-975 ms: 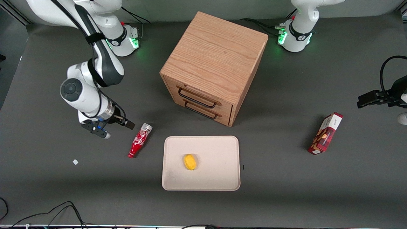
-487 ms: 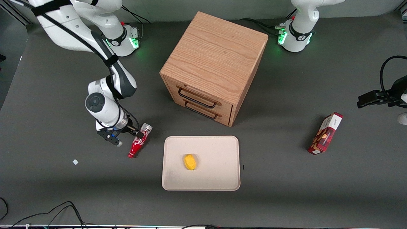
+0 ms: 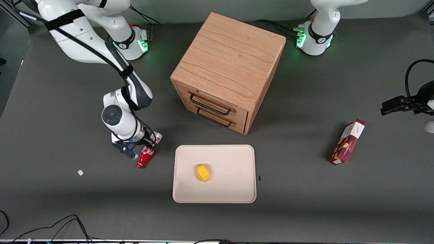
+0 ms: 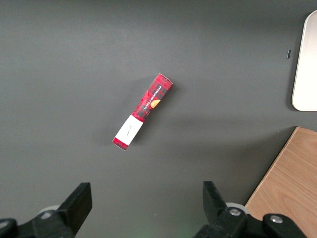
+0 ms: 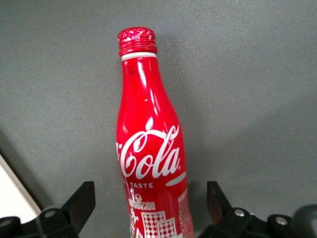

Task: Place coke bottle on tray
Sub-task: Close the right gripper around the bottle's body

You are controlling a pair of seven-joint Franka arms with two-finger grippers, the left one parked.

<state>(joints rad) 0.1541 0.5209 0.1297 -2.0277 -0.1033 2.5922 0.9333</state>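
We see even, bright overhead light; soft shadows fall beside the cabinet point(image 3: 226, 73), and glare streaks the sharply focused coke bottle point(image 5: 148, 163) between the gripper point(image 5: 148, 208) fingers.

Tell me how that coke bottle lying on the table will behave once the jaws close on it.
The coke bottle looks glossy and round, so it may slip or roll between the flat jaws. The gripper straddles its wider lower body with jaws open, probably a steadier hold than the tapering neck. It looks rigid, likely metal, so it should not buckle.
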